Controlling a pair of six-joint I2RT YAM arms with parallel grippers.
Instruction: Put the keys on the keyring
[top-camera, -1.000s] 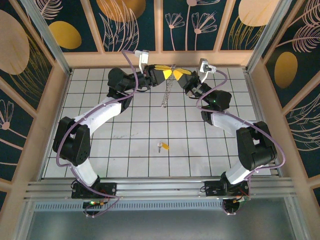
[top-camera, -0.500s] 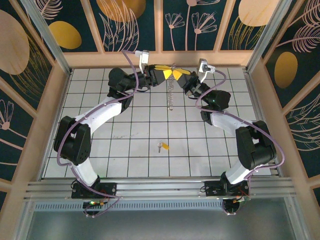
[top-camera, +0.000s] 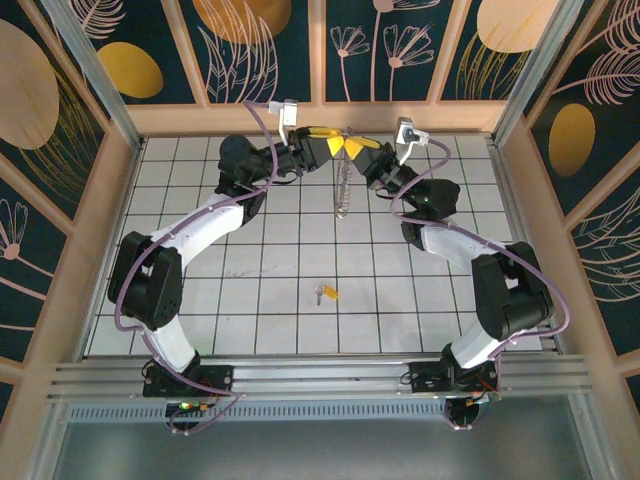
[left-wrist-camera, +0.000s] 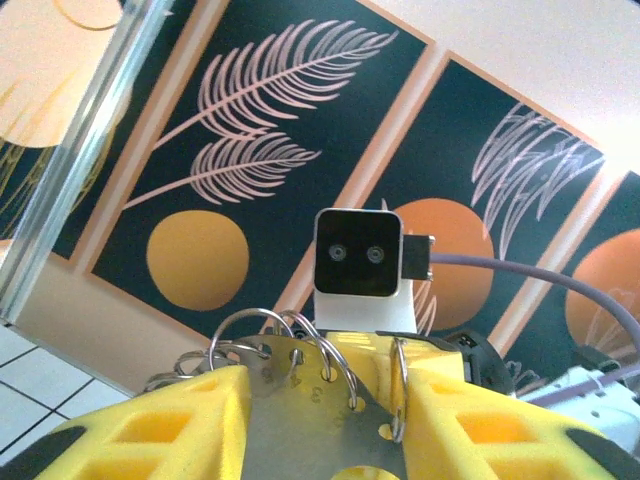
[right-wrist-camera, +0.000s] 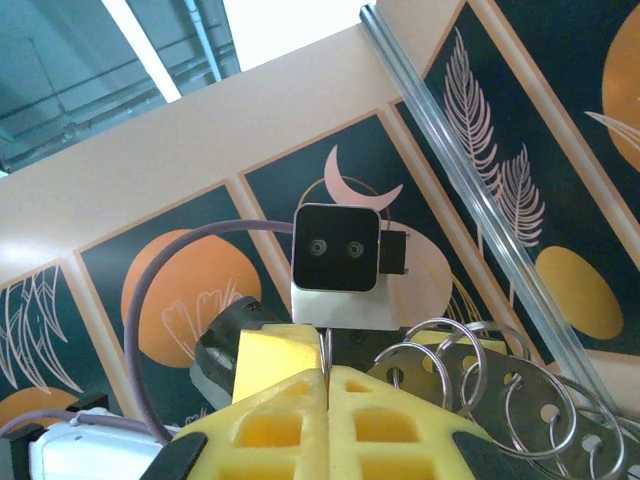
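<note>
The key (top-camera: 324, 293), small and silver with a yellow-orange tag, lies on the white tiles at the middle of the floor, far below both grippers. The keyring (top-camera: 343, 188) hangs straight down as a thin chain from where the grippers meet at the back. Close up it is a holed metal plate (left-wrist-camera: 300, 420) carrying several silver rings (right-wrist-camera: 480, 400). My left gripper (top-camera: 335, 143) (left-wrist-camera: 325, 400) has its yellow fingers spread, with the plate lying between them. My right gripper (top-camera: 351, 147) (right-wrist-camera: 327, 372) is shut on one thin ring.
A wooden rail and painted panels (top-camera: 320, 110) stand just behind the raised grippers. Wooden side walls (top-camera: 95, 230) border the tiled floor (top-camera: 270, 300), and a metal rail (top-camera: 320, 375) runs along its near edge.
My left gripper's fingers have spread apart. The hanging chain has swung from a leftward slant to straight down. The key has not moved.
</note>
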